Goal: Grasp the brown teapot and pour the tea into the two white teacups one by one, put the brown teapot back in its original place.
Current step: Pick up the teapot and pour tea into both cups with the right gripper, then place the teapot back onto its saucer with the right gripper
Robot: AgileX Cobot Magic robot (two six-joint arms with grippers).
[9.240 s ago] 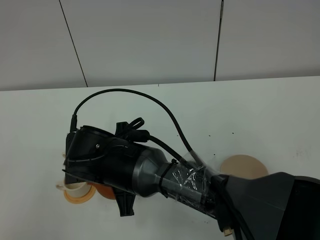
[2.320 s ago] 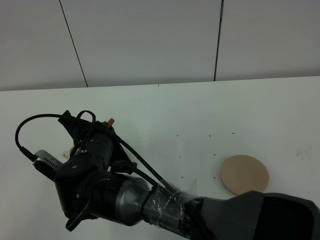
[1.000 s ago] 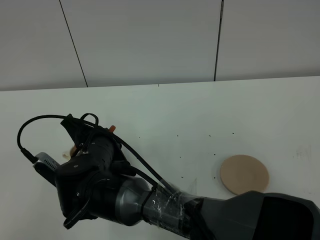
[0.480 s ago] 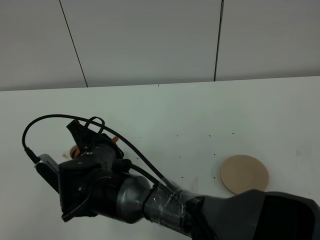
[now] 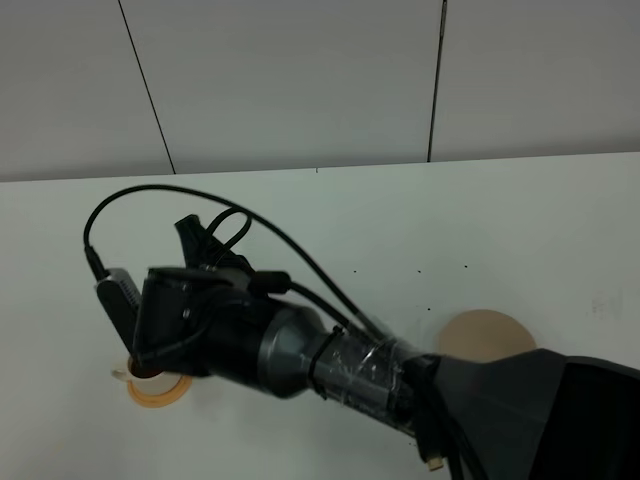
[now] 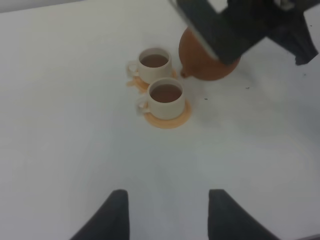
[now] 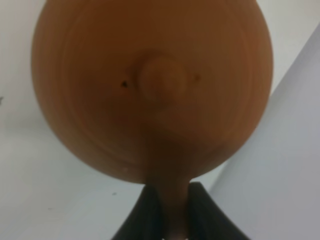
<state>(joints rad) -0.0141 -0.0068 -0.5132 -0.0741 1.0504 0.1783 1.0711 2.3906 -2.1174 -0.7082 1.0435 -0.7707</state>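
Note:
The brown teapot [image 7: 152, 85] fills the right wrist view, seen lid-on from above. My right gripper [image 7: 171, 195] is shut on its straight side handle. In the left wrist view the brown teapot [image 6: 206, 62] sits under the right arm's dark wrist [image 6: 235, 22], its spout toward the two white teacups [image 6: 154, 63] [image 6: 166, 96]. Both cups hold brown tea and stand on orange coasters [image 6: 170, 119]. My left gripper [image 6: 169, 215] hangs open well back from them, holding nothing. In the exterior high view the right arm [image 5: 230, 325] hides the teapot; one cup [image 5: 128, 373] peeks out. The beige disc [image 5: 495, 335] lies bare.
The right arm's cable [image 5: 250, 225] loops above the wrist. White tabletop [image 5: 500, 220] stretches between the cups and the disc, ending at a grey panelled wall [image 5: 300, 80] behind. The right arm's body [image 5: 540, 400] covers the near right part of the table.
The right wrist has rolled back toward level and shifted right over the last second. The near cup and its orange coaster have come out from under it.

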